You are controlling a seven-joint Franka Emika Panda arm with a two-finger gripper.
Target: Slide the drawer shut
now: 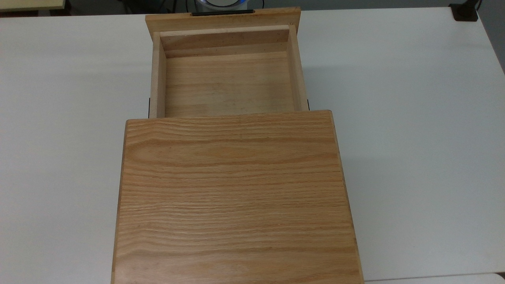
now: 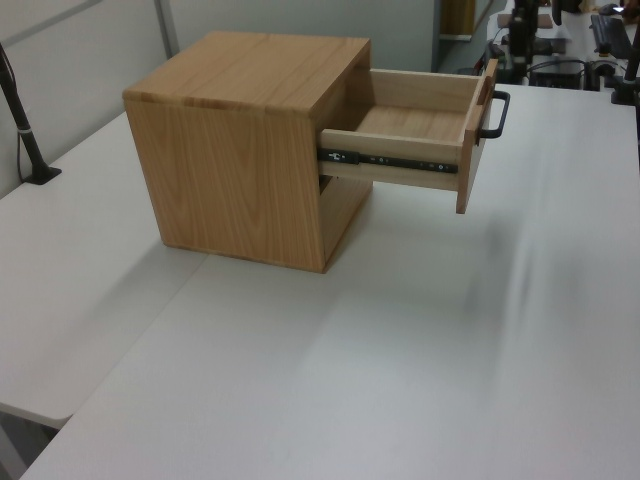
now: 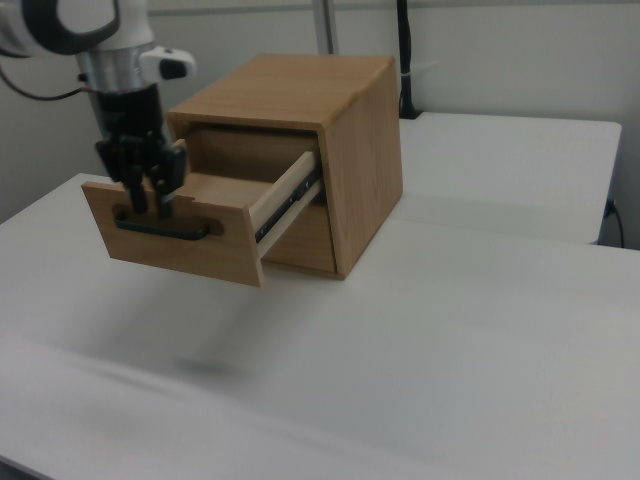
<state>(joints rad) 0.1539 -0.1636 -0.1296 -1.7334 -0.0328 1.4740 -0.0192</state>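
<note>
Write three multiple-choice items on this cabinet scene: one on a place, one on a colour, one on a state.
1. In the right view, where is the end effector?
A. at the drawer's front panel, by the handle
B. on the cabinet's top
C. on the table behind the cabinet

2. What colour is the handle?
A. white
B. black
C. red

3. What state is the drawer in?
A. fully shut
B. pulled out and empty
C. pulled out and full of tools

Answers:
1. A, since the right view shows the end effector hanging at the front panel, just above the handle's bar.
2. B, since the bar is dark against the light wood.
3. B, since the top view shows the bare wooden floor of the drawer, sticking out from the cabinet.
</note>
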